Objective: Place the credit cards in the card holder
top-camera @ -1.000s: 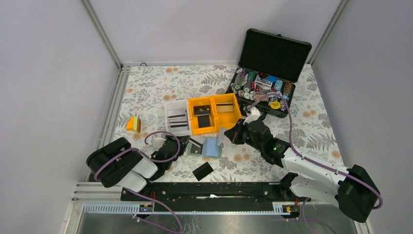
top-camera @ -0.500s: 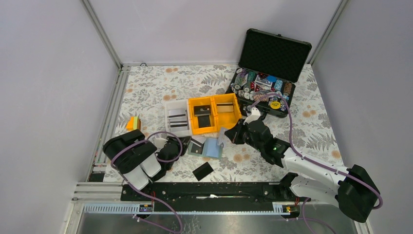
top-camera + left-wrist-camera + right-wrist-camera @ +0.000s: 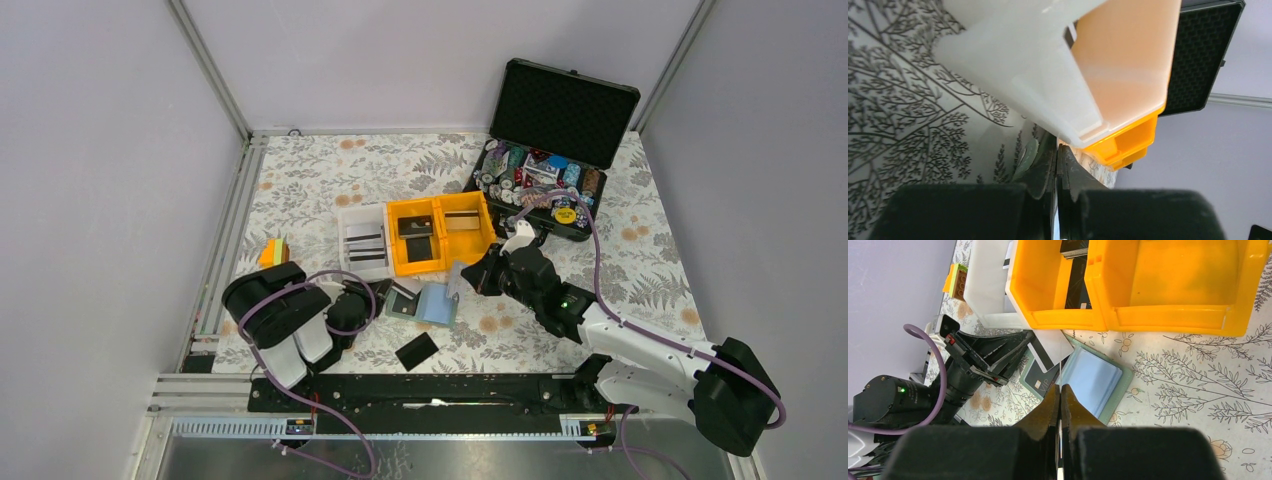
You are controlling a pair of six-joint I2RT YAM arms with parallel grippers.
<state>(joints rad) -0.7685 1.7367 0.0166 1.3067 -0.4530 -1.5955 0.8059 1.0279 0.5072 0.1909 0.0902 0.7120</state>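
The card holder [image 3: 437, 305] lies open on the table, sage-green cover down, pale blue pockets [image 3: 1094, 381] up. My right gripper [image 3: 462, 278] is shut on a clear pocket page, seen edge-on [image 3: 1060, 390], and holds it lifted. A black VIP card [image 3: 1040, 379] lies on the holder's left side. My left gripper [image 3: 372, 298] is shut on a silvery-white credit card with a black stripe [image 3: 1048, 347] at the holder's left edge; its jaws [image 3: 1056, 150] are closed on the thin card. A loose black card [image 3: 416, 351] lies near the front edge.
A white bin [image 3: 346, 236] and two yellow bins [image 3: 468, 238] holding more cards stand just behind the holder. An open black case [image 3: 560, 110] with poker chips is at the back right. An orange-and-green block [image 3: 273, 253] sits at the left.
The left arm's elbow has swung up and to the right, toward the holder, with its gripper staying at the holder's left edge. The right arm has barely moved.
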